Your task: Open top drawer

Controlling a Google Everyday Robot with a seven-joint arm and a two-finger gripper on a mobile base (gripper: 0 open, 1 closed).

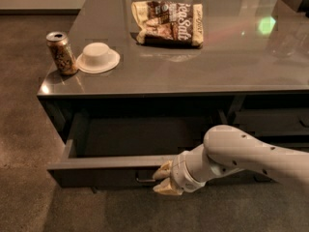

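The top drawer (pixel 106 166) is a wide dark-grey drawer under the left part of the tabletop. It stands pulled out toward me, and its plain grey inside (pixel 145 137) shows. A small dark loop handle (pixel 144 180) sits at the centre of its front. My gripper (pixel 163 180) is at the right end of that handle, against the drawer front, on the end of a white arm (pixel 241 156) that comes in from the right.
On the grey tabletop (pixel 203 66) stand a drink can (pixel 61 52) and an upturned white bowl (pixel 98 57) at the left, with a snack bag (pixel 169 23) further back. Narrower grey drawer fronts (pixel 270 120) lie to the right. Concrete floor (pixel 24 144) lies to the left.
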